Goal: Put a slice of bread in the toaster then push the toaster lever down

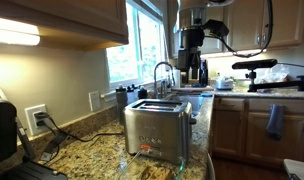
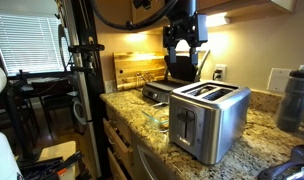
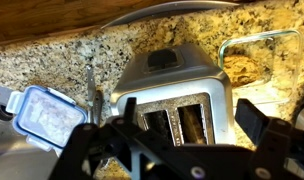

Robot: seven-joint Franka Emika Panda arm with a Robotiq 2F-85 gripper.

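The steel toaster stands on the granite counter and shows in both exterior views. In the wrist view I look down on its two slots. A tan, golden slice of bread shows inside one slot, sunk below the top. The black toaster lever sticks out from the narrow end face. My gripper is open and empty, with its fingers spread above the toaster top. It also hangs above the toaster in both exterior views.
A glass container with tan bread pieces stands beside the toaster and shows in an exterior view. A blue-rimmed lid lies on the other side. A sink and faucet are behind. A dark bottle stands by the wall.
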